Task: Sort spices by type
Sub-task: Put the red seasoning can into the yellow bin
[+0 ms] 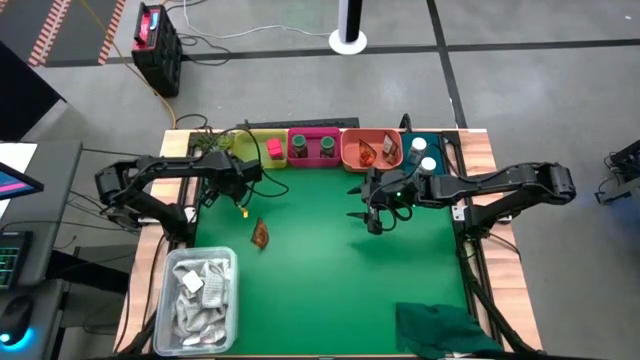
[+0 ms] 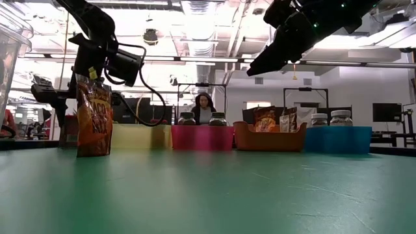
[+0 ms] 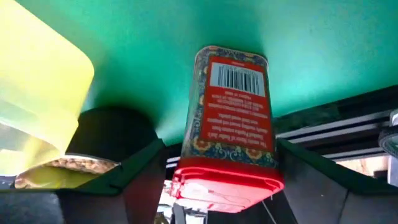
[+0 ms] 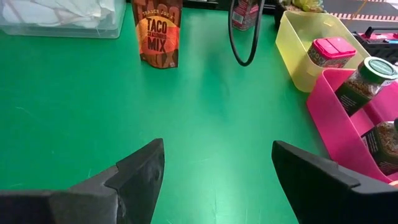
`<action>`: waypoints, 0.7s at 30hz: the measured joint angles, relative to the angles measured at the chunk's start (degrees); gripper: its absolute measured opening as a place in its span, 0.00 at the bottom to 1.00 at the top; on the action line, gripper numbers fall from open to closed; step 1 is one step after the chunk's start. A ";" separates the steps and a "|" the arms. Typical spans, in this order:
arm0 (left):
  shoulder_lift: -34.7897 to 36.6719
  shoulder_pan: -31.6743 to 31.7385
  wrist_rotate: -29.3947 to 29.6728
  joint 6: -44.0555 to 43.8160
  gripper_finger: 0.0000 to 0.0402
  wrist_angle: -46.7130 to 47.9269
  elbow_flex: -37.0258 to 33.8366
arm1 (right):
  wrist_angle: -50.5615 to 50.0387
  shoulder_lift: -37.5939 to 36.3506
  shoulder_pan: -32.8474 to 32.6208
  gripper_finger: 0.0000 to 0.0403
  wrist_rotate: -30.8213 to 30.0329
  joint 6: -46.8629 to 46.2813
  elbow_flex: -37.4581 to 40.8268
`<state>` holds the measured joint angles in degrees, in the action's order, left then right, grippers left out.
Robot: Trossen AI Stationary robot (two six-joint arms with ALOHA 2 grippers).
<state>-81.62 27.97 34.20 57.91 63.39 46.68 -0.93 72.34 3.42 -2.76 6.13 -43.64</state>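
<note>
A pink-capped box (image 3: 230, 112) with a barcode stands on the green mat near the table's left edge. My left gripper (image 3: 221, 149) is open, one finger on each side of its cap end; in the high view the gripper (image 1: 218, 188) hides the box. An orange-brown packet (image 1: 260, 234) stands upright on its bottom edge. Another pink box (image 4: 333, 51) sits in the yellow tray (image 1: 250, 148), and two green-lidded jars (image 4: 367, 78) sit in the pink tray (image 1: 313, 135). My right gripper (image 4: 217, 149) hangs open above mid-table, with nothing between its fingers. My left gripper comes slanting down from above, its fingers (image 3: 143, 174) close beside the two narrow sides of the box's pink cap end (image 3: 227, 183). I cannot tell whether they touch it. The box stands on the mat.
The orange tray (image 1: 350, 158) holds packets and the teal tray (image 1: 440, 150) holds white-capped jars, both at the far edge. A clear tub of grey-white cloths (image 1: 200, 290) stands at the near left, and a green cloth (image 1: 440, 330) lies at the near right. The middle of the mat is bare.
</note>
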 joint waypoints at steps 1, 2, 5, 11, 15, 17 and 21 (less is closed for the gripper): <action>0.00 -0.02 0.19 0.00 0.68 0.08 0.00 | 0.10 0.00 0.00 0.81 0.00 0.00 0.00; 0.00 -0.04 0.32 -0.01 0.65 0.13 0.00 | 0.14 0.00 0.00 0.81 0.00 0.01 0.00; 0.00 -0.07 1.23 -0.09 0.57 0.21 0.00 | 0.13 0.00 0.00 0.81 0.00 0.00 0.00; 0.00 -0.46 2.09 -3.95 0.53 4.42 2.26 | 0.13 0.00 0.00 0.81 0.01 -0.02 0.00; 0.00 -1.29 1.63 -11.01 0.53 8.84 7.03 | 0.13 0.00 0.00 0.81 0.02 -0.02 0.00; 0.00 -1.41 -0.06 -14.92 0.55 10.17 9.84 | 0.13 0.00 0.04 0.81 0.02 -0.02 0.00; 0.00 -1.40 -4.61 -22.36 0.54 12.57 15.83 | 0.13 0.00 0.04 0.81 0.02 -0.07 0.00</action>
<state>-81.62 26.57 29.59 35.55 75.96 62.51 -0.80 72.34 3.46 -2.74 6.07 -43.64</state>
